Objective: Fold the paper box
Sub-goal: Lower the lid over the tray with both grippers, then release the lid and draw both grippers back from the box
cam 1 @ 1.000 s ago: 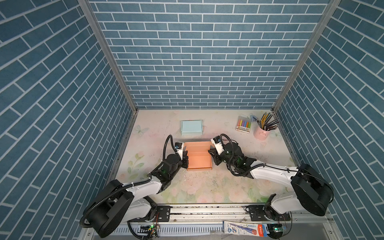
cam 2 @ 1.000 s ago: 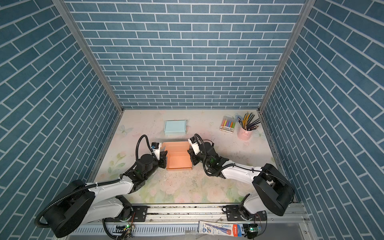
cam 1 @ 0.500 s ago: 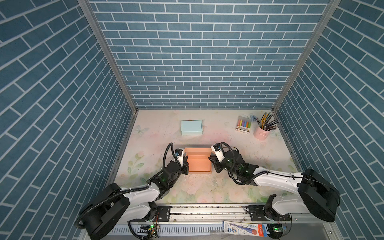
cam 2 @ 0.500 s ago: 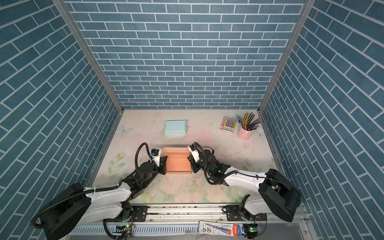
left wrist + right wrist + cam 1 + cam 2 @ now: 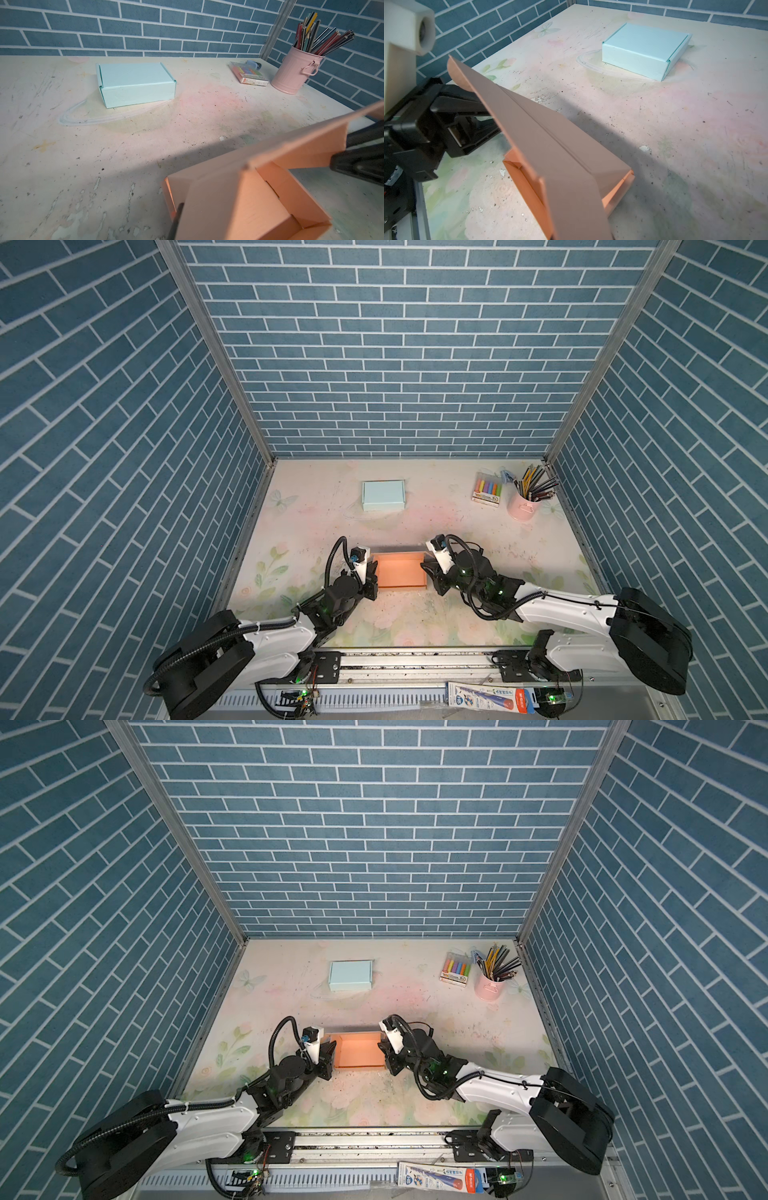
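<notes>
An orange paper box (image 5: 239,207) sits closest to the camera, its tray open and its lid raised at a slant over the worn floral desk (image 5: 104,155). The left gripper (image 5: 187,214) shows only as a dark sliver against the box's near panel, while the black jaws of the right gripper (image 5: 353,148) clamp a flap at the lid's far end. Well apart, toward the blue brick wall (image 5: 166,31), lie a closed pale-blue box (image 5: 135,83) and — off in the corner — a pack of coloured markers (image 5: 248,75) just beside a pink bucket (image 5: 295,70) bristling with pencils (image 5: 307,35).
</notes>
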Tool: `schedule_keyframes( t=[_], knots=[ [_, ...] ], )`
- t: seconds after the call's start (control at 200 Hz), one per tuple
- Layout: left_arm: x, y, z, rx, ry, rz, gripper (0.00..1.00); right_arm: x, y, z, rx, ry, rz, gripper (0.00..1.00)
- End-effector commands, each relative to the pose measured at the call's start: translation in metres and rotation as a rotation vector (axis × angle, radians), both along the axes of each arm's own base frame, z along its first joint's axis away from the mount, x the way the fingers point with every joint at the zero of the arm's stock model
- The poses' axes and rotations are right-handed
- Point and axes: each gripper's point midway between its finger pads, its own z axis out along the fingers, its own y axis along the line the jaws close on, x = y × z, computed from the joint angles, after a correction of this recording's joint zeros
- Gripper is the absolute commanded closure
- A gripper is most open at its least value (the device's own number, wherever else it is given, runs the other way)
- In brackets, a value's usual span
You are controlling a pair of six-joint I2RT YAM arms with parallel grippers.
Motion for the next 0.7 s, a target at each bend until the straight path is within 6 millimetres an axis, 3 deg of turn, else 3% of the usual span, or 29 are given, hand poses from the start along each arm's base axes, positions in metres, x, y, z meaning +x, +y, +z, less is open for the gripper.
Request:
schedule_keyframes(
  t=[0.0,0.525,0.695],
  knots=[
    [-0.005,-0.003,0.000,-0.026,0.003,-0.009,0.90,-0.003,-0.001,0.008,0.036,-0.002,-0.013,0.84],
    [-0.011,-0.010,-0.003,-0.030,0.019,-0.013,0.88,-0.017,-0.031,-0.008,0.046,0.017,-0.052,0.82],
    [-0.011,-0.014,-0.005,-0.024,0.023,-0.018,0.88,-0.025,-0.043,0.000,0.109,-0.007,-0.054,0.73]
  ],
)
